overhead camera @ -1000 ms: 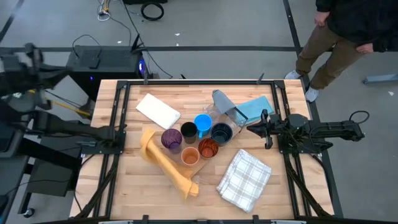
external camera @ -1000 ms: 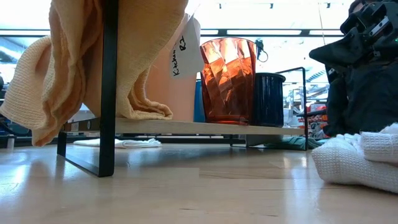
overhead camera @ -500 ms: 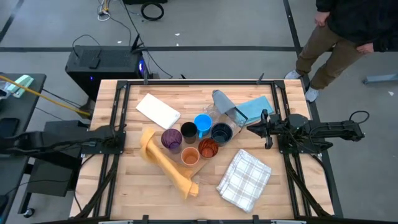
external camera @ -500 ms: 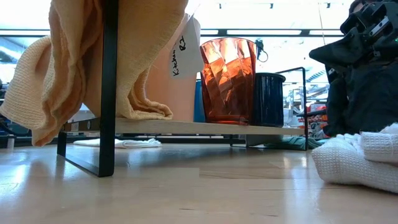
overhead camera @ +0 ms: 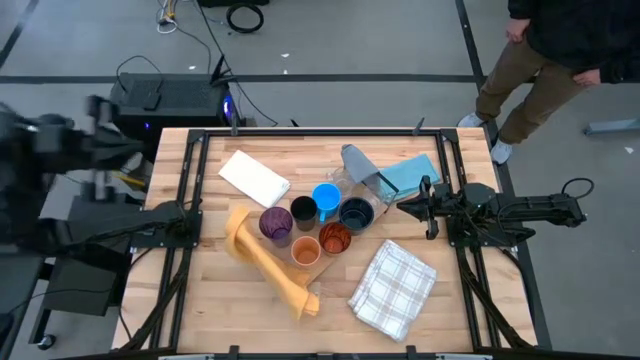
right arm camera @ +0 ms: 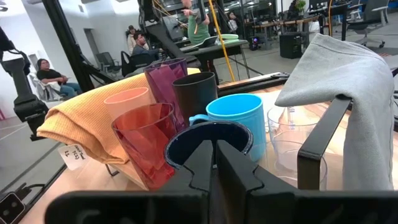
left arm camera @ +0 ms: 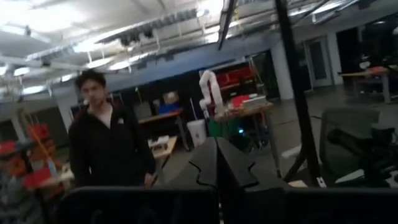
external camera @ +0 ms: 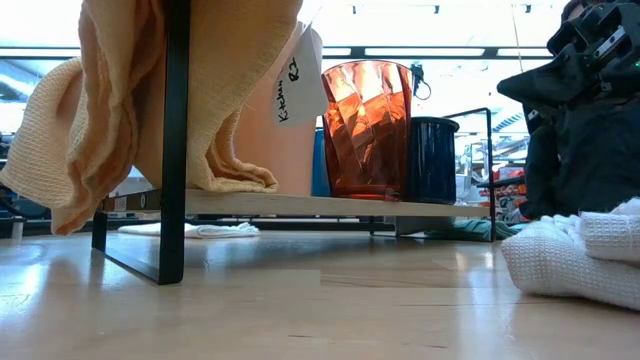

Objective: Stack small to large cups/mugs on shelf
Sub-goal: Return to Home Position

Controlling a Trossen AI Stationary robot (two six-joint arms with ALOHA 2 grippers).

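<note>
Standing together on the shelf [external camera: 300, 203] at mid-table are the purple cup [overhead camera: 275, 222], black cup [overhead camera: 303, 211], bright blue mug [overhead camera: 326, 198], dark navy mug [overhead camera: 356, 213], orange cup [overhead camera: 305, 250] and red-tinted cup [overhead camera: 334, 238]. A clear cup [right arm camera: 292, 155] sits beside the blue mug (under a draped grey cloth [right arm camera: 354, 81]). The right gripper [right arm camera: 214, 144] hangs near the navy mug, fingers pressed together. The left gripper [left arm camera: 217, 146] is off the table's left side, fingers likewise together, facing a person [left arm camera: 109, 143].
</note>
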